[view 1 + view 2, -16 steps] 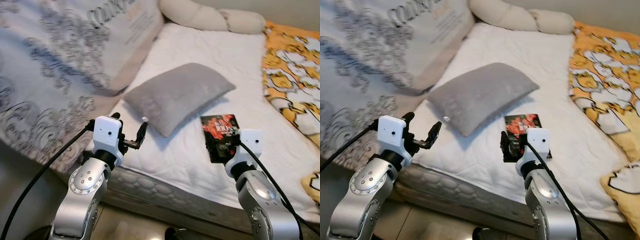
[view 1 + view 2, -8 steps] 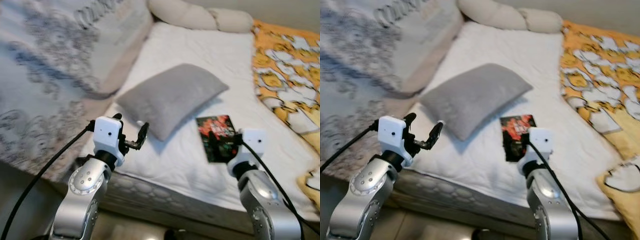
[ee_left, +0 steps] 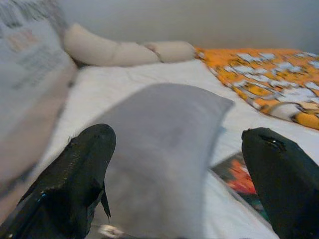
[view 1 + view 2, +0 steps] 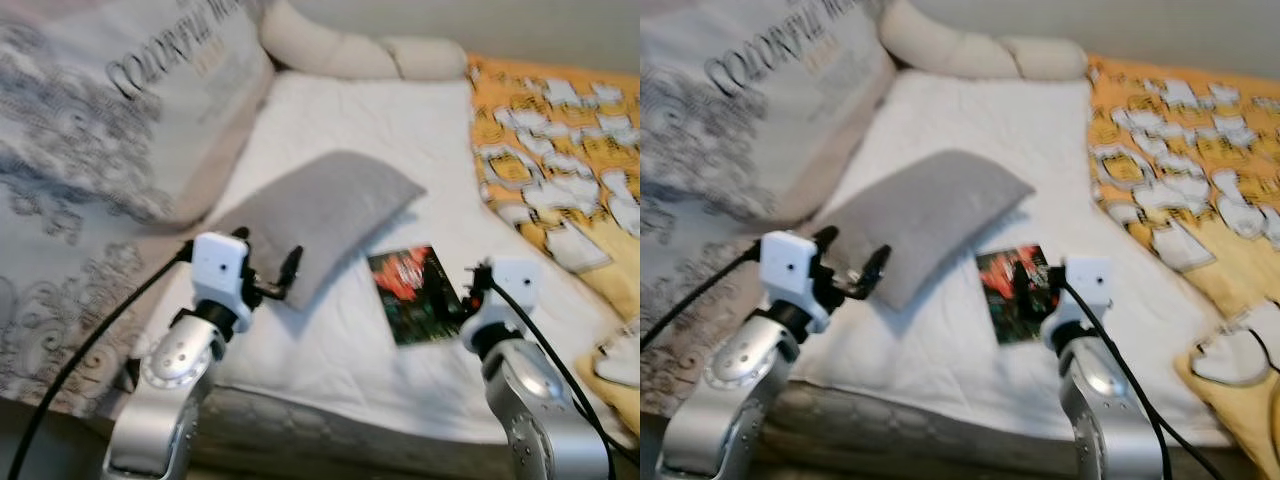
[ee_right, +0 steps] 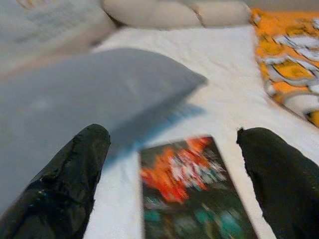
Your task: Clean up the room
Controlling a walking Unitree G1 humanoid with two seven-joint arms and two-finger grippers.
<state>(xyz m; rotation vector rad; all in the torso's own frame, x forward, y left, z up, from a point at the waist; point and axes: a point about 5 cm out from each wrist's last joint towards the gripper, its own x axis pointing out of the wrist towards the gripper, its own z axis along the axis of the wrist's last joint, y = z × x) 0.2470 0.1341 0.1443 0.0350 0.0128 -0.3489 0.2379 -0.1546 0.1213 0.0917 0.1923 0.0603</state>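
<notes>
Both grippers hang spread and empty over the mattress's near edge. The left gripper faces the grey pillow; the right gripper hovers above the red-and-black booklet.

Grey pillow, red-and-dark book, orange-and-white blanket.

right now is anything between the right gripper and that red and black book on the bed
Nothing visible. The right gripper, fingers apart, points straight at the book lying flat on the white mattress. The grey pillow lies off to the book's left.

At frame centre, a matt grey cloth pillow lies on quilted white fabric; below-right, a glossy printed booklet.
</notes>
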